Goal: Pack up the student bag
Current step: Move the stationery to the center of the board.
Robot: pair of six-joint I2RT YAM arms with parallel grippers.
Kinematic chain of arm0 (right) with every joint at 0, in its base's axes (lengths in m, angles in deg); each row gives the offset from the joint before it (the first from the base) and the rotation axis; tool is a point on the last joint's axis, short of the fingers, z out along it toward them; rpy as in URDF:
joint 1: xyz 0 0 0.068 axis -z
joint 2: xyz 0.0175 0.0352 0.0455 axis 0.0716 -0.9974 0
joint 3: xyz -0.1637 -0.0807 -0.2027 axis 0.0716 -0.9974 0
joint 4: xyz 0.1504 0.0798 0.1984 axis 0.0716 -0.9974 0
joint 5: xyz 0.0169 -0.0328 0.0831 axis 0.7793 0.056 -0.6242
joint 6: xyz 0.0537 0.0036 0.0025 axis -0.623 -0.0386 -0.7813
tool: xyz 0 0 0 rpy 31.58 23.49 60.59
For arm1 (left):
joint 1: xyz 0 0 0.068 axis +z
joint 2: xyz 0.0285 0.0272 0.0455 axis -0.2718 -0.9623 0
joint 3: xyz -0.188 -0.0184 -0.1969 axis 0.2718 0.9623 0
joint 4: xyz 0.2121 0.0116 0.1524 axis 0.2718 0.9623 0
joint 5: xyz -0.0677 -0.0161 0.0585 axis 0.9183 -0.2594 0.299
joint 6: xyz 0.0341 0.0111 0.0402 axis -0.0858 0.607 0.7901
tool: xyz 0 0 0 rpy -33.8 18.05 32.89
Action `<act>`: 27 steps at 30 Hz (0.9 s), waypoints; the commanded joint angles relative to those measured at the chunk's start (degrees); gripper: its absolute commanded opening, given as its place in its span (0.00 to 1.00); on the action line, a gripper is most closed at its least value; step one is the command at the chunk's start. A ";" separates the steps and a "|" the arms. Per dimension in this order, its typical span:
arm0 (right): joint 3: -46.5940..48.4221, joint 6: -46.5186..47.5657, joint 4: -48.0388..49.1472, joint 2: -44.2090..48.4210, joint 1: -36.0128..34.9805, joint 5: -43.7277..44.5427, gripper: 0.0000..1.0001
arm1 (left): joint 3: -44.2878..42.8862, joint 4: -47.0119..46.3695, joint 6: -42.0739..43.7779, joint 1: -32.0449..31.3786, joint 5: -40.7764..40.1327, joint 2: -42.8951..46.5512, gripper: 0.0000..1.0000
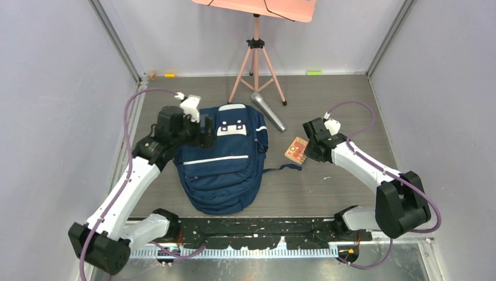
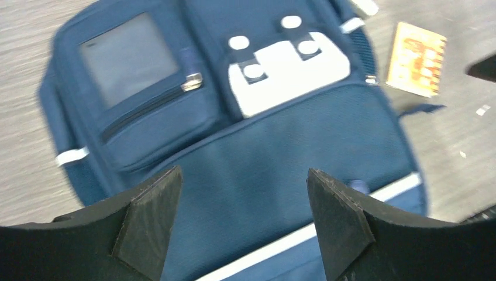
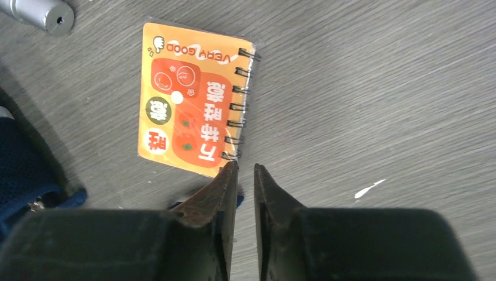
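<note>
Student bag [image 1: 225,161] [image 2: 292,158]: lies flat on the tabletop [image 1: 333,193], left of centre, front side up. The end with the white patch [image 1: 231,129] points to the far wall. One dark strap [image 1: 285,168] trails out from its right side. In the left wrist view, which is blurred, we see the small front pocket's zipper [image 2: 153,105] drawn closed.

Left fingers [image 2: 149,216]: spread wide, nothing between them. They hang above the bag's front panel, and the top view places them at the bag's far left corner. We cannot tell whether they touch the fabric.

Right fingers [image 3: 225,193]: almost together, with only a thin slit left. We see bare tabletop through the slit and nothing gripped. The tips sit at the spiral-bound corner of an orange notebook [image 3: 187,111] [image 1: 296,150], and one tip overlaps the last ring. We cannot tell whether there is contact.

The notebook lies flat on the tabletop, just right of the bag and apart from it.

A silver microphone [image 1: 268,111] lies slantwise near the bag's far right corner, and its end shows at the corner of the right wrist view.

A pink tripod [image 1: 255,64] stands at the far side behind the microphone, carrying a pink board [image 1: 257,8].
</note>
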 commanded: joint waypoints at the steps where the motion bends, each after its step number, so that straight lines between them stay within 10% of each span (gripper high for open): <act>1: 0.90 2.31 -3.09 2.19 0.68 3.68 0.32 | -8.15 -5.57 -5.95 -10.50 -2.33 -6.22 0.80; 8: -2.54 1.48 1.73 1.38 5.67 -0.81 0.63 | -16.57 -19.96 -15.45 -22.64 2.31 -24.65 0.80; 27: -2.87 10.95 13.83 -4.94 20.56 -24.76 0.73 | -33.84 -30.25 -23.77 -26.35 12.50 -66.71 0.77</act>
